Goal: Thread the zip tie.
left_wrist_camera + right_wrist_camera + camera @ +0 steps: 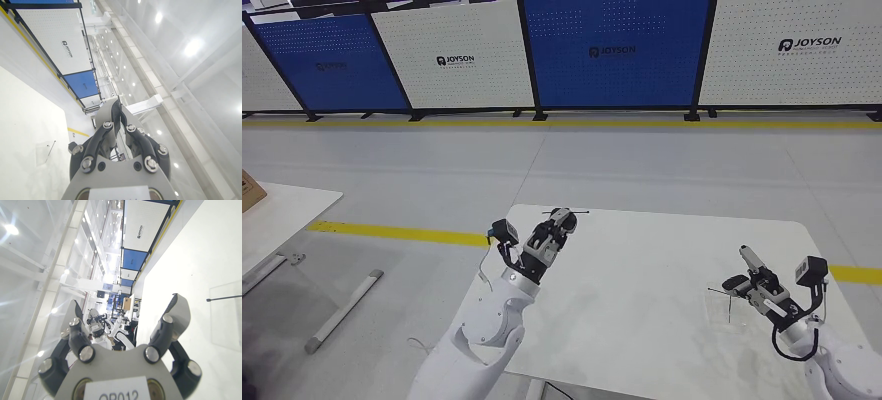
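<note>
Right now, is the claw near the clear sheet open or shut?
Open. The right gripper holds its fingers wide apart, nothing between them, beside the clear sheet.

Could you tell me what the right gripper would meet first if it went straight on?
Likely nothing close: the right gripper points across the table into open room, and the zip tie on its clear sheet lies off to one side. Depth is hard to judge.
</note>
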